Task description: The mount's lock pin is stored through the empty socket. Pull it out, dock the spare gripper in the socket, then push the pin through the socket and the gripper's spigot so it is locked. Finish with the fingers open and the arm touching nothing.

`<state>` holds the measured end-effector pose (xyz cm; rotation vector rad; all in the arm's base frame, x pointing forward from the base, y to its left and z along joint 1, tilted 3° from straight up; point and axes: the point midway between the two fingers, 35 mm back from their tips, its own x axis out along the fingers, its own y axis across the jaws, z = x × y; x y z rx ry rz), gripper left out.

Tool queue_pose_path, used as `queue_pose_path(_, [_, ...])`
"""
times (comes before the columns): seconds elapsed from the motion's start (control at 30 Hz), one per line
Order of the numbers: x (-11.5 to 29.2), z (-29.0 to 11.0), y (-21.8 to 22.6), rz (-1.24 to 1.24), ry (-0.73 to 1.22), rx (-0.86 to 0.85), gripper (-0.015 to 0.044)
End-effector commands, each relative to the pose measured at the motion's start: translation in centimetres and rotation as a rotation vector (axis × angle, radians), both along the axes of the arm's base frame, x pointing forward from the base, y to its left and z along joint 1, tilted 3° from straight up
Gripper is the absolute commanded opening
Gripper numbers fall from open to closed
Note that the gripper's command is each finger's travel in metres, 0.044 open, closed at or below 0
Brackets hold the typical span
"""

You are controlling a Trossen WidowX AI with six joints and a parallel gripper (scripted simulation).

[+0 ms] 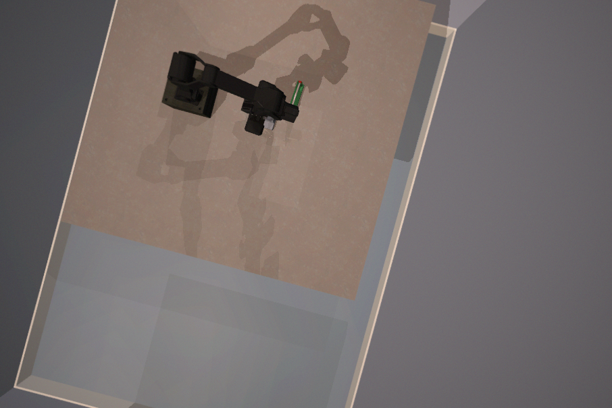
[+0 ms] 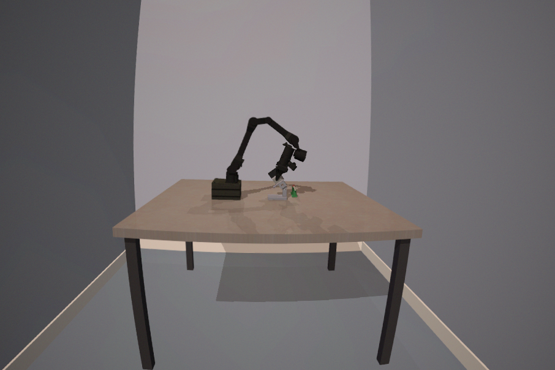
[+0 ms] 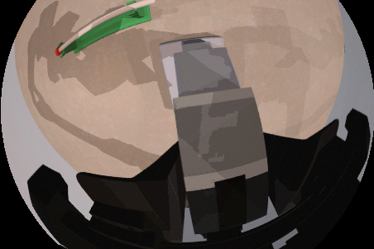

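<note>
1. The spare gripper (image 3: 217,125), a grey blocky piece, sits clamped in the arm's gripper (image 2: 275,179); its spigot end points away from the wrist camera, toward the table (image 2: 313,222).
2. The arm's fingers stand about half open, closed against the grey body.
3. In the exterior view the spare gripper (image 2: 281,185) hangs tilted just above a pale grey mount (image 2: 277,197) that rests on the table. Whether the two touch cannot be told.
4. The lock pin (image 3: 110,19), a pale rod with a red tip, lies along a green holder (image 3: 117,21) on the table, up and to the left of the held piece in the wrist view and apart from it.
5. From above, the green holder (image 1: 296,94) lies just beyond the black wrist, with the red tip at its far end.
6. The arm's base (image 2: 226,189) stands on the table to the left of the mount in the exterior view; the arm arches up from it and bends down to the gripper.
</note>
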<state>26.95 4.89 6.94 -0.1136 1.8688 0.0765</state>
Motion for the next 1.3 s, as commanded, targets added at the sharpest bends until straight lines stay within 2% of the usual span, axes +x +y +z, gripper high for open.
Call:
queue_pose_path(0.0, [0.0, 0.0, 0.0, 0.0, -0.001, 0.0, 0.0])
queue_pose_path(0.23, [0.0, 0.0, 0.0, 0.0, -0.001, 0.0, 0.0])
queue_pose_path(0.8, [0.0, 0.0, 0.0, 0.0, -0.001, 0.0, 0.044])
queue_pose_path(1.27, [-2.0, 1.7, -0.3, 0.002, 0.02, -0.004, 0.044])
